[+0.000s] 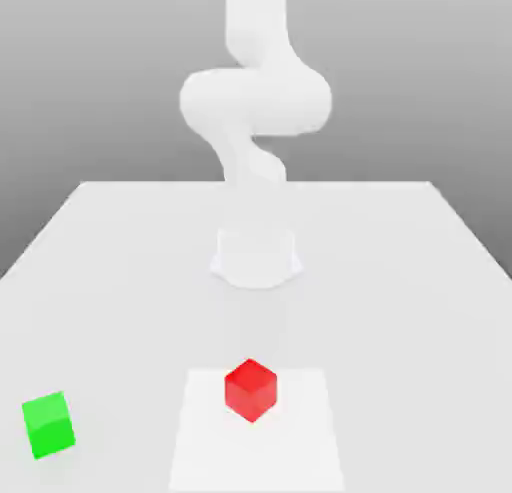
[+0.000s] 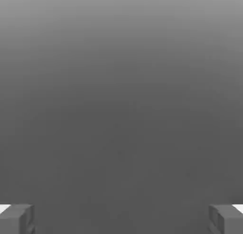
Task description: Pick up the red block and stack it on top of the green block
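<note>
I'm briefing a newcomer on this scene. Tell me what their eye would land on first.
The red block stands out first, on a paler square patch of the white table near its front edge. Next, the green block, apart, toward the exterior view's left. Behind them rises the white arm; the gripper is open, holding nothing.

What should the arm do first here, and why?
Probably lower the open gripper toward the red block. Its fingers stand wide apart with nothing between them, and the red block sits on the table, apart from the green block, so nothing is stacked yet.
</note>
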